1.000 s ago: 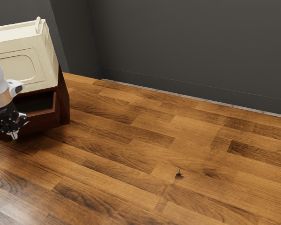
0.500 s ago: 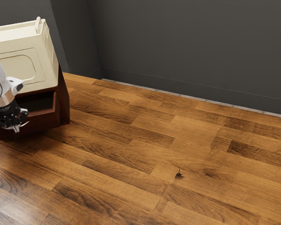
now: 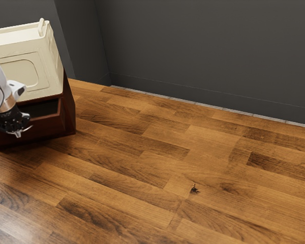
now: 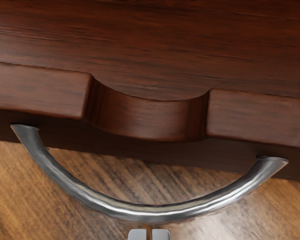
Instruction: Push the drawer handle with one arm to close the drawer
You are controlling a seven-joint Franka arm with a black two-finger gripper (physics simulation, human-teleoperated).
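Note:
In the exterior view my gripper (image 3: 18,133) is in front of the brown drawer (image 3: 47,126), low at the far left. The drawer stands partly out of its cabinet (image 3: 68,109), with its dark inside showing over the front wall. The wrist view has the curved silver handle (image 4: 150,213) across the drawer front (image 4: 260,117), which has a scooped notch in its top edge. The fingertips of my gripper (image 4: 149,234) are together, just outside the middle of the handle's bow; whether they touch it, I cannot tell.
A cream box-like piece (image 3: 20,71) with a raised knob sits on top of the cabinet. Wooden floor (image 3: 168,168) stretches toward the exterior view's right, up to a dark grey wall (image 3: 203,51).
The drawer has slid a little way into the cabinet. My hand has moved with it toward the cabinet, after shifting and turning slightly at the drawer front.

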